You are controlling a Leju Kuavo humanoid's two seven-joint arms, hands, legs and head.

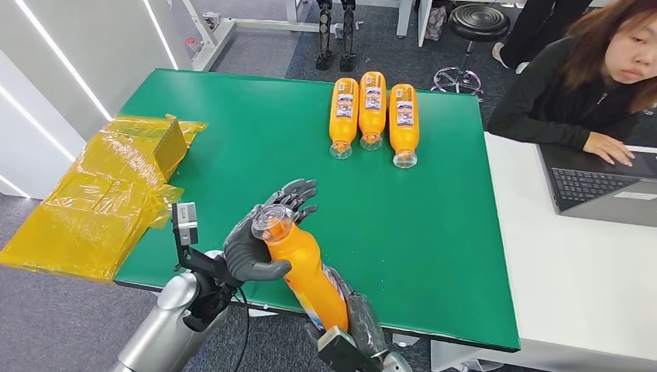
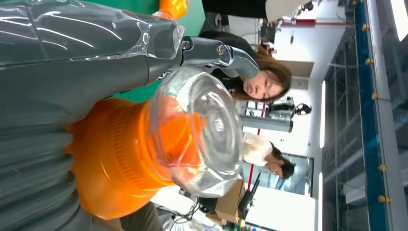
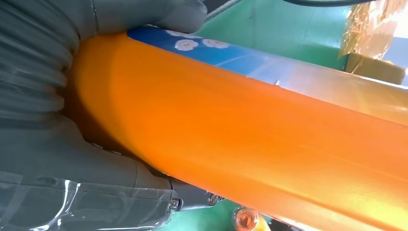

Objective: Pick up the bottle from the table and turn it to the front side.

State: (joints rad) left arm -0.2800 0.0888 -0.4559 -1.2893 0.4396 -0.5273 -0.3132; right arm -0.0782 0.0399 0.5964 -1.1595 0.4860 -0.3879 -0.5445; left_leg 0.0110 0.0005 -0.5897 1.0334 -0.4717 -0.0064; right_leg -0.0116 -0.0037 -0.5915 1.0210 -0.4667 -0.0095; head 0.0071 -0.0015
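Right hand grips orange bottle [image 1: 306,267] above green table [image 1: 434,232]: left hand [image 1: 259,240] open at clear-capped end, right hand [image 1: 352,322] at base

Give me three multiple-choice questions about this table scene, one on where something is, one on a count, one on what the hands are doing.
1. Where do the bottles that are not being held lie?
A. At the far side of the green mat, side by side
B. On the white desk beside the laptop
C. On the yellow plastic wrapping

2. How many bottles lie on the mat?
A. One
B. Three
C. Five

3. What is happening to the nearest bottle?
A. It stands alone on the mat
B. A person holds it
C. The robot's right hand holds it above the mat

Answers:
1 A: the row of bottles lies on the green mat far from the robot.
2 B: three orange bottles lie there, clear ends toward the robot.
3 C: the left hand is open beside the held bottle near its clear end, and the right hand grips it lower down.
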